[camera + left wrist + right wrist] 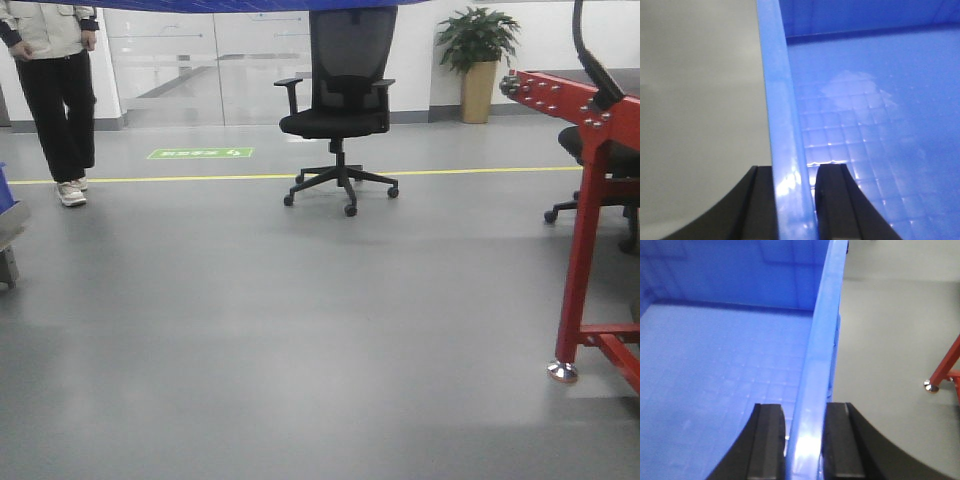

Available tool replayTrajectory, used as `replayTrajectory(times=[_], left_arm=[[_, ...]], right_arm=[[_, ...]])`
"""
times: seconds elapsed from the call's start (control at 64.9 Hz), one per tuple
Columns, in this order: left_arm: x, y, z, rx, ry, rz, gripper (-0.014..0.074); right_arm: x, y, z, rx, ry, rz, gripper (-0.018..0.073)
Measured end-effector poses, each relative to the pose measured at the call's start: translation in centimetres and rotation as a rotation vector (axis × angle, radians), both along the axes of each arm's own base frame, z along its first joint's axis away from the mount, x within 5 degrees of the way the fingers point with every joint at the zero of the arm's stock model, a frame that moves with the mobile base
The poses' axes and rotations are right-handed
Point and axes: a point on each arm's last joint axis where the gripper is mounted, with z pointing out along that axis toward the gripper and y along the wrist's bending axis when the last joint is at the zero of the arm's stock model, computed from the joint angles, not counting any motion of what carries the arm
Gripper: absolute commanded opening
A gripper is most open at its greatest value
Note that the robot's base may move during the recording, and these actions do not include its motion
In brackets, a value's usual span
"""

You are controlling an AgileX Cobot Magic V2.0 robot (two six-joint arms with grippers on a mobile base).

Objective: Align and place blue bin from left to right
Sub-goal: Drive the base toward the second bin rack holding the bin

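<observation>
The blue bin (865,125) is held between both arms above the grey floor. In the left wrist view my left gripper (795,172) is shut on the rim of its left wall, one black finger outside and one inside over the gridded bottom. My right gripper (805,410) is shut on the rim of the blue bin's (715,365) right wall in the same way. In the front view only a thin strip of the blue bin (250,4) shows along the top edge; neither gripper appears there.
A black office chair (340,100) stands mid-floor in front of a yellow floor line (200,178). A person (55,80) stands at far left. A red metal frame (590,200) with a foot (929,385) rises at right. A blue object on a grey cart (6,225) pokes in at left. A potted plant (478,60) is at the back.
</observation>
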Motion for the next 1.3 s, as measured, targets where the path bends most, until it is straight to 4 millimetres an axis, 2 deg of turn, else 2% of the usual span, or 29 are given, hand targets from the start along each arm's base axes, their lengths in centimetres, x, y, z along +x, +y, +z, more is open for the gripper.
replayTrajectory(times=[1.295], left_arm=[[0.0, 0.0, 0.0, -0.002, 0.0, 0.001, -0.0016]], right_arm=[[0.01, 0.01, 0.02, 0.001, -0.002, 0.0, -0.0078]])
